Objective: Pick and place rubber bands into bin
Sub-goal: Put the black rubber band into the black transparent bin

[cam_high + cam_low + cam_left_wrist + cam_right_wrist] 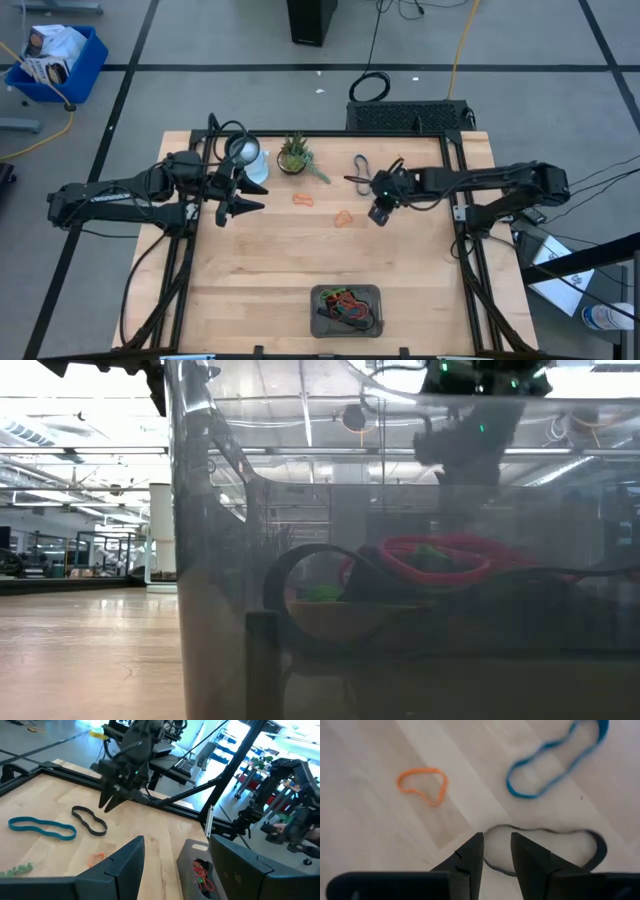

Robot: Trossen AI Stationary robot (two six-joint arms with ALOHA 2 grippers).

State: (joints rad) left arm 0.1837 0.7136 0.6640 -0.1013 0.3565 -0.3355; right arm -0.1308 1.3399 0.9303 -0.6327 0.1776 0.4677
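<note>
Right pincer (496, 851) half-closed, hovering above wavy black rubber band (545, 840) on wooden desk (370, 835), nothing gripped yet; still too high to pinch it. Left pincer (243, 208) waits wide open, empty.

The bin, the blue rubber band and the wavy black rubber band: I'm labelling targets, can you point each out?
bin (318, 322): high view, its left wall.
blue rubber band (555, 762): right wrist view, the loop's middle stretch.
black rubber band (545, 833): right wrist view, its upper strand.
</note>
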